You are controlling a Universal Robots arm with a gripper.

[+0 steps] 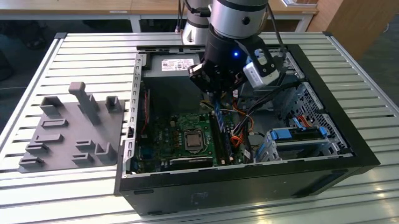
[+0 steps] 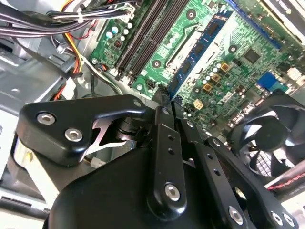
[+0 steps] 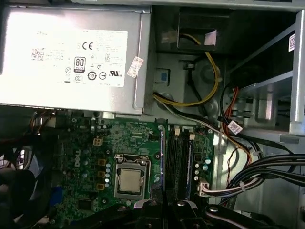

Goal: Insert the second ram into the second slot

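Silvery slatted tabletop runs right across, glare flashing off its near slats. Behind it, a pale wooden desk on white legs. Brown wooden cabinet at the exterior view's right, dark floor at its left.

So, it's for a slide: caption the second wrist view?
Jaws shut on the memory stick, green motherboard beyond.

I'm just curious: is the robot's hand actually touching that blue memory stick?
Touching. In the second wrist view, the hand is clamped on the second ram's near end.
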